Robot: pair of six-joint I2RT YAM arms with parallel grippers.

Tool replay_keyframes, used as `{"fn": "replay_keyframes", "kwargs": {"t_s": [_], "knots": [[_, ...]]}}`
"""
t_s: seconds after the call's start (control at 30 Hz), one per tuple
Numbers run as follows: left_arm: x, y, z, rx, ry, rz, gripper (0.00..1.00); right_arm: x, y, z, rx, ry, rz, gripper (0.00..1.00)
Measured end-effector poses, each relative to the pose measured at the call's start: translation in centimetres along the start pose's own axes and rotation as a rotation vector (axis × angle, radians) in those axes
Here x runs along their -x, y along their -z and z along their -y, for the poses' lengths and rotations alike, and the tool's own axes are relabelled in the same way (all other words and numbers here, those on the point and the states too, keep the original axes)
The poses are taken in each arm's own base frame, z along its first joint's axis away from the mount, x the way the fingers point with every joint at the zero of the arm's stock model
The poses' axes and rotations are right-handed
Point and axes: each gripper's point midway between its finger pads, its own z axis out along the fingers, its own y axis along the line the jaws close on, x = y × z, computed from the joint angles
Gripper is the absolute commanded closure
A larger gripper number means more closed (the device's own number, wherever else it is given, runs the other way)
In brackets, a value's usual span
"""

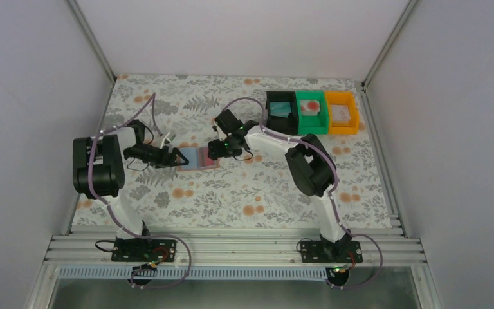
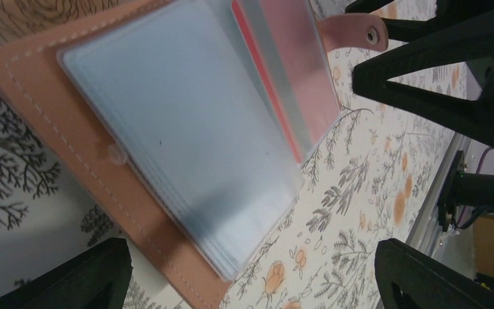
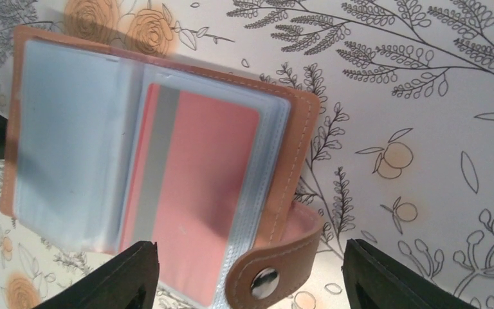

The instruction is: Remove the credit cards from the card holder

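Note:
The card holder (image 1: pixel 199 158) lies open on the flowered table between both arms, salmon-tan outside (image 2: pixel 71 148) with light-blue clear sleeves (image 2: pixel 186 129). A salmon-red credit card (image 3: pixel 199 193) with a grey stripe sits in the right-hand sleeve. The snap strap (image 3: pixel 264 282) curls up at that side. My left gripper (image 1: pixel 167 156) is open at the holder's left edge, its jaws wide apart (image 2: pixel 251 283) and holding nothing. My right gripper (image 1: pixel 219 149) is open over the right half, and the strap lies between its spread fingertips (image 3: pixel 251 283) without touching them.
Three bins stand in a row at the back right: black (image 1: pixel 270 119) with a teal card, green (image 1: pixel 302 122) with a white card marked red, orange (image 1: pixel 355 119) with a whitish card. White walls and metal rails border the table.

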Motion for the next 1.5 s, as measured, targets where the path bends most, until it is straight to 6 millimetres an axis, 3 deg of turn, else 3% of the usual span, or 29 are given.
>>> {"fn": "replay_keyframes", "kwargs": {"t_s": [0.1, 0.23, 0.4, 0.57, 1.0, 1.1, 1.3, 1.5], "knots": [[0.6, -0.3, 0.1, -0.001, -0.005, 0.013, 0.11, 0.0, -0.6, 0.4, 0.002, -0.004, -0.013, 0.34], [1.0, -1.3, 0.5, -0.014, -0.017, 0.011, 0.21, -0.4, -1.0, 0.5, 0.021, -0.005, -0.042, 0.49], [1.5, -1.9, 0.8, -0.033, -0.019, 0.021, 0.54, -0.4, -0.8, 0.1, 0.059, -0.010, -0.057, 0.60], [2.1, -1.9, 1.3, -0.061, -0.032, 0.046, 0.96, -0.5, -0.7, -0.2, 0.090, -0.020, -0.070, 0.60], [2.4, -1.5, 2.0, -0.078, -0.066, 0.070, 0.98, -0.8, 0.1, 1.7, 0.105, -0.056, -0.072, 0.50], [2.8, -1.1, 2.7, -0.068, -0.101, 0.083, 0.98, -0.1, 1.7, 1.8, 0.121, -0.050, -0.030, 0.49], [3.2, -0.4, 5.3, -0.055, -0.198, 0.094, 0.97, 2.6, 7.0, 2.4, 0.157, -0.051, 0.119, 0.49], [3.7, 0.0, 7.4, -0.058, -0.274, 0.097, 0.98, 4.4, 10.5, 2.0, 0.173, -0.013, 0.222, 0.48]]}}
